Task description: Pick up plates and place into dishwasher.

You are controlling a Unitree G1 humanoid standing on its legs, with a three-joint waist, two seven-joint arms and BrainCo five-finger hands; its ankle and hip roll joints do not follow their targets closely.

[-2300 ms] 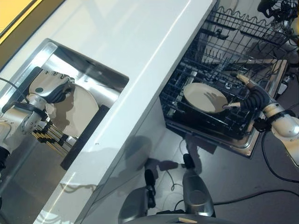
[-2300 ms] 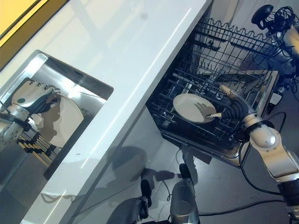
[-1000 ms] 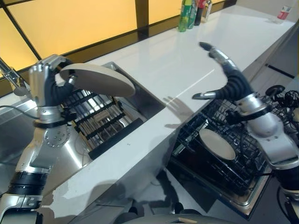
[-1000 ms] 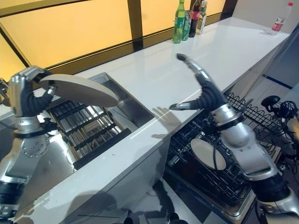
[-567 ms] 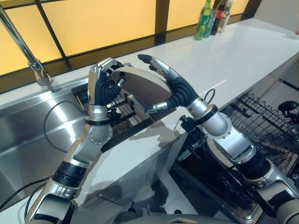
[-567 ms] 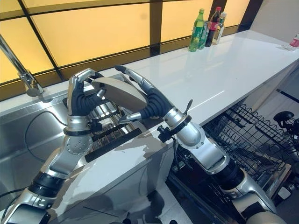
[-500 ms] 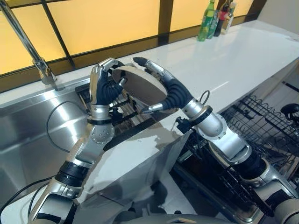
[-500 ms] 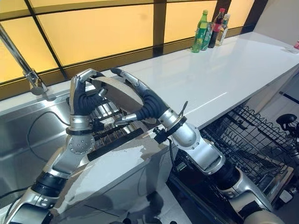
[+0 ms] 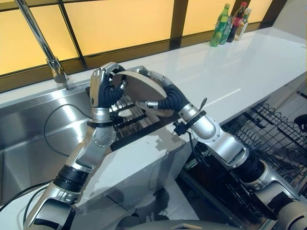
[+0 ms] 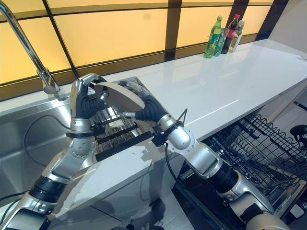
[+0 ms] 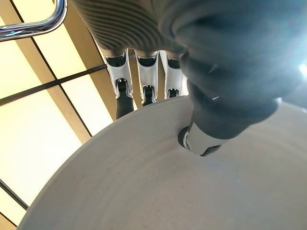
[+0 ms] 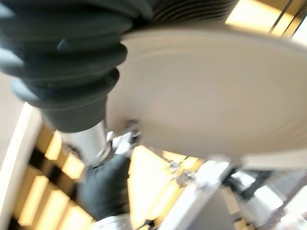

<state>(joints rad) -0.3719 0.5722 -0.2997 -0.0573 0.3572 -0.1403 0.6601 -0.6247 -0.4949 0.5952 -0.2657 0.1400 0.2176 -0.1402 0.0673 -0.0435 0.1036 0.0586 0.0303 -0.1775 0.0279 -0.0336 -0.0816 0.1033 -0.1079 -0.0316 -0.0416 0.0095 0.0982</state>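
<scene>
1. Two robot hands meet on one plate point(image 9: 141, 86) held in the air above the sink point(image 9: 29, 134), at about 10 o'clock from the open dishwasher rack point(image 9: 273, 143).
2. Left robot hand point(image 9: 103, 88): fingers curled over the plate's rim with the thumb pressed on its face, gripping it; this steadies the plate for a likely handover.
3. Right robot hand point(image 9: 165, 98): fingers and thumb wrapped round the opposite edge, still closing on the plate.
4. Plate tilted, well clear of the drying rack point(image 10: 112, 127) beneath.
5. Tabletop point(image 9: 230, 72): bottles point(image 9: 230, 24) at 1 o'clock, well apart from the work.
</scene>
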